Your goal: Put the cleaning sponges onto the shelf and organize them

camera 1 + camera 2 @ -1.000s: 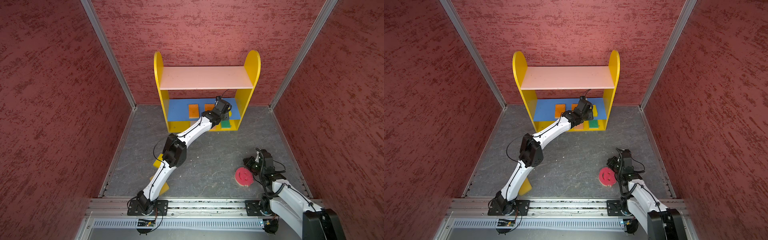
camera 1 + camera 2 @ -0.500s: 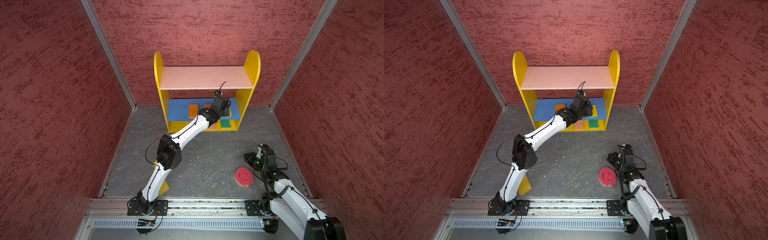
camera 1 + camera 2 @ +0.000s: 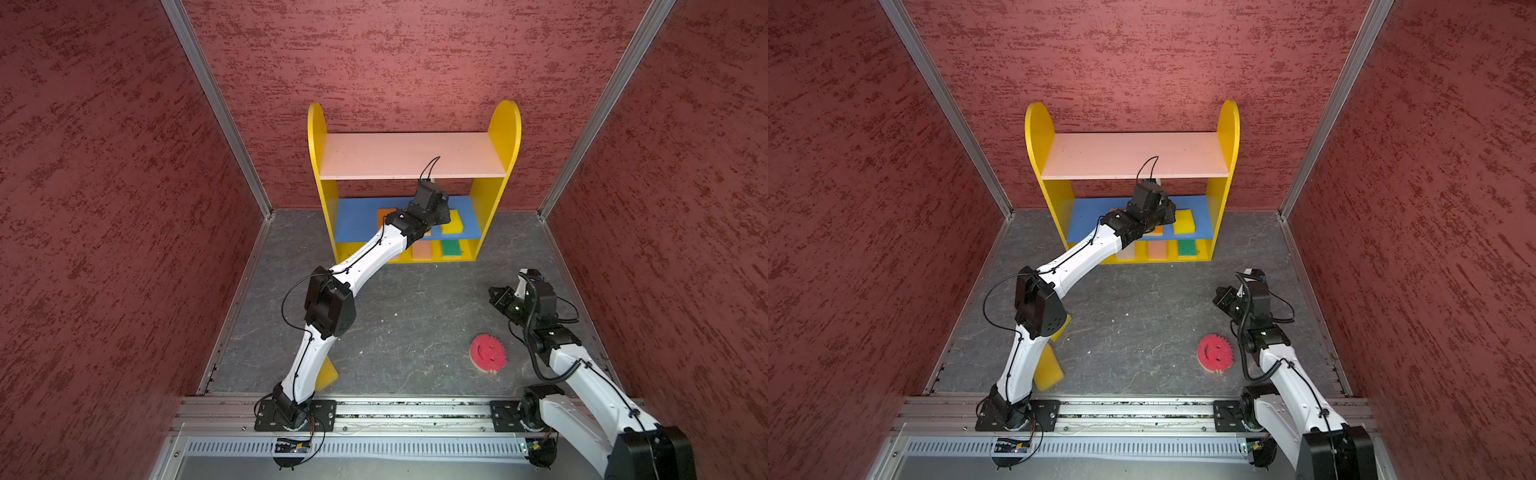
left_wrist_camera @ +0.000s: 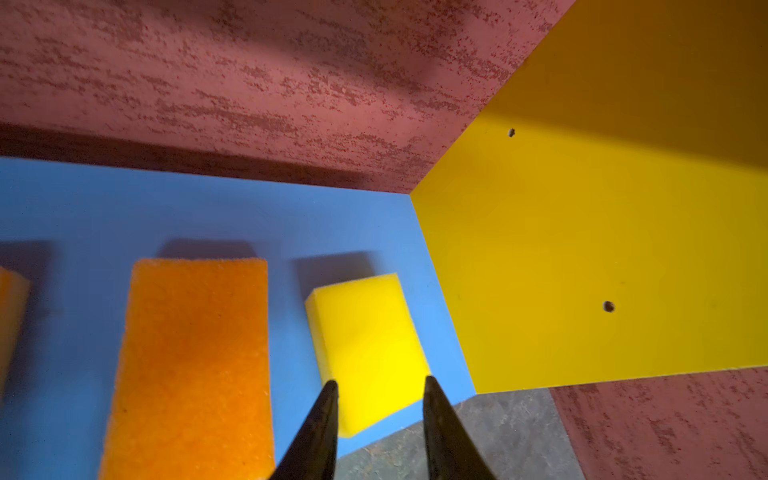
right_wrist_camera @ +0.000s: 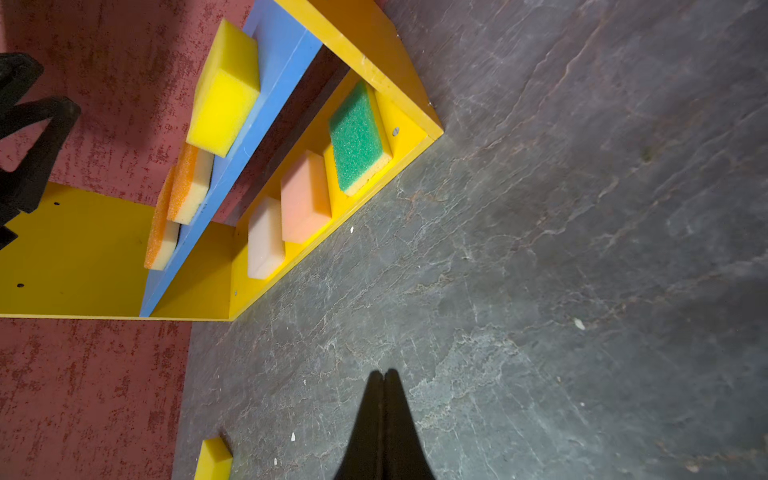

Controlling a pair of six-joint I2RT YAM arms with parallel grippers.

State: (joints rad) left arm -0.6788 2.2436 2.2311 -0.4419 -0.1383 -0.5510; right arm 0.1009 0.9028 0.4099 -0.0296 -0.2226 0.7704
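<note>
The shelf stands at the back wall. On its blue middle board lie two orange sponges and a yellow sponge that sits askew just short of the front edge. My left gripper hovers just in front of the yellow sponge, open, with nothing between its fingers; in both top views it is under the pink top board. Cream, peach and green sponges lie on the bottom board. The round pink smiley sponge lies on the floor. My right gripper is shut and empty, beyond that sponge.
Two yellow sponges lie on the floor by the left arm's base, one near the front rail, another half hidden behind the elbow. One of the yellow floor sponges shows in the right wrist view. Red walls close in on three sides. The pink top board is bare.
The left gripper's jaws narrowed and its wrist rose slightly, uncovering the yellow sponge on the blue board. The right gripper shut and moved away from the pink sponge toward the shelf.
</note>
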